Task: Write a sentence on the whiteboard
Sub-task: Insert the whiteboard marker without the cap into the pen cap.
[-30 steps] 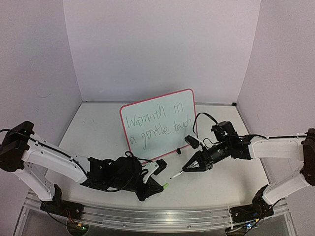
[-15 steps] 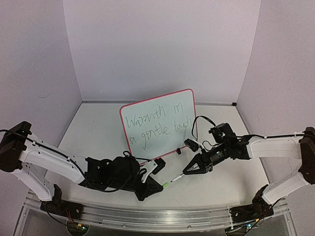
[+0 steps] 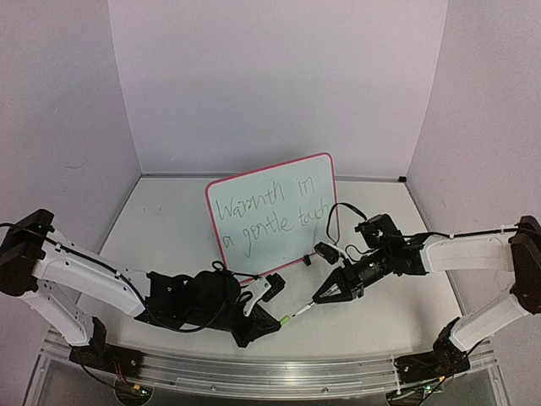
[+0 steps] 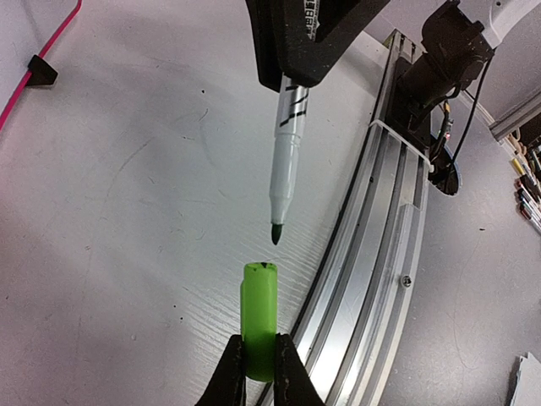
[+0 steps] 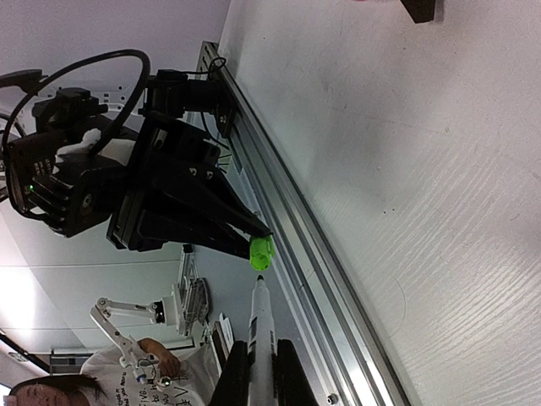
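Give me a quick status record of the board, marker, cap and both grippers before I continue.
whiteboard: standing on the table
sentence: two green handwritten lines, "Warmth in a gentle touch"
right gripper: shut on marker barrel
left gripper: shut on green cap, open end toward the marker
marker tip: bare, lined up with the cap, small gap, not inserted
likely next: bring tip and cap together to recap

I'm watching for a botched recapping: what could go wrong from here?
In the left wrist view the marker points slightly off the mouth of the green cap; its tip could hit the rim and smear ink. The left gripper pinches only the cap's end, so a push might tilt it or knock it loose.
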Tool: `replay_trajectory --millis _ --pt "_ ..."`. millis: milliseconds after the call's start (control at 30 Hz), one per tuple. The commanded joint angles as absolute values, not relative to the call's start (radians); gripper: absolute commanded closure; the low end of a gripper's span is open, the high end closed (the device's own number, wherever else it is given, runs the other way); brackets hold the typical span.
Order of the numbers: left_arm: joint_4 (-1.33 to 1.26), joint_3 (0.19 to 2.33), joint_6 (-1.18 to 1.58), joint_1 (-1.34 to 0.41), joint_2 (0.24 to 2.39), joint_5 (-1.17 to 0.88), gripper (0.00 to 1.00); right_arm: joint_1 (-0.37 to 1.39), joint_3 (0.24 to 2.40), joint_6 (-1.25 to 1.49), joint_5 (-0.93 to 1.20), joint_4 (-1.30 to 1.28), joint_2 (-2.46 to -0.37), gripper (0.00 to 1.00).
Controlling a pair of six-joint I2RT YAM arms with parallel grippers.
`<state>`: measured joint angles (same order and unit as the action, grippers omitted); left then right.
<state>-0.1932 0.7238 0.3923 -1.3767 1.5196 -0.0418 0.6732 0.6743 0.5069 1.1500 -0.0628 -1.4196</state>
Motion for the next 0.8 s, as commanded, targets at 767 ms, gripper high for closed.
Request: replay_trajectory --millis 767 --pt "-0.230 0.759 0.385 -1.389 1.522 -0.043 1.00 0.701 0.719 0.494 1.146 -0.041 -1.445 1.00"
